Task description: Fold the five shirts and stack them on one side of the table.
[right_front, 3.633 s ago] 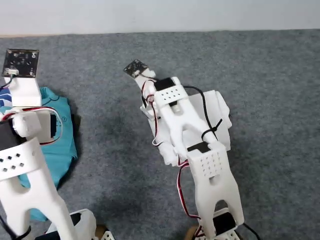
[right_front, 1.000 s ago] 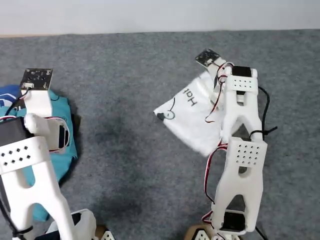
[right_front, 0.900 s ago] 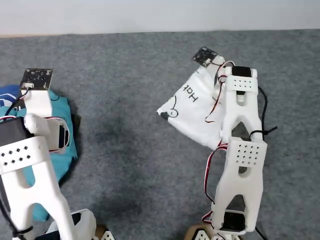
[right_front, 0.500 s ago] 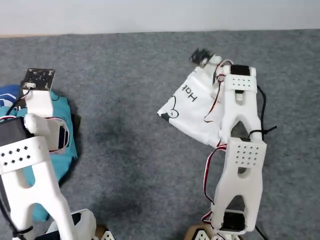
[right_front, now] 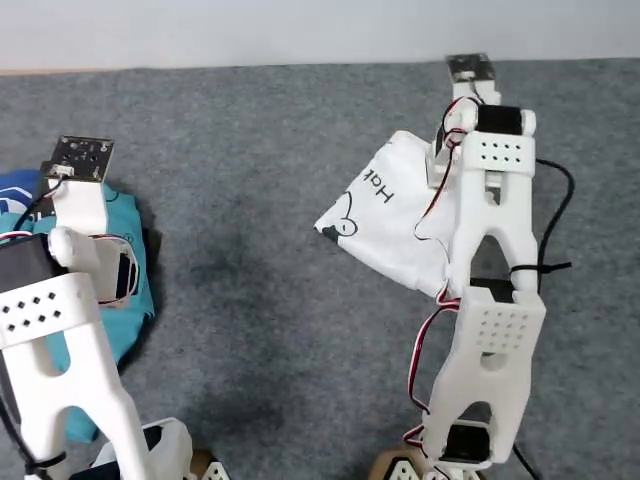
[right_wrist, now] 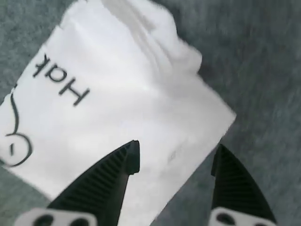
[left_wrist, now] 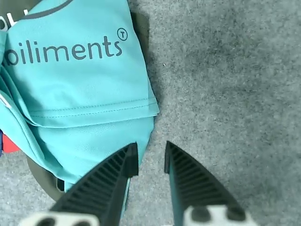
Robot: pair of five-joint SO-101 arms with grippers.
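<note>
While the grey felted table surface [right_front: 250, 300] is running back to a pale wall [right_front: 300, 30], your right gripper [right_wrist: 178, 157] is hovering, spread wide, over the folded white shirt with black lettering [right_front: 385, 225] mid-table. Your left gripper [left_wrist: 150, 160], slightly parted and empty, is hanging at the folded teal printed shirt's [left_wrist: 80, 84] hem on the left side. Its wrist view is revealing a red scrap [left_wrist: 7, 143] beside the teal.

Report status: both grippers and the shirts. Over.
Left gripper barely open, empty, at edge of teal shirt. Right gripper wide open, empty, over folded white shirt. Grey mat between the two shirts.
</note>
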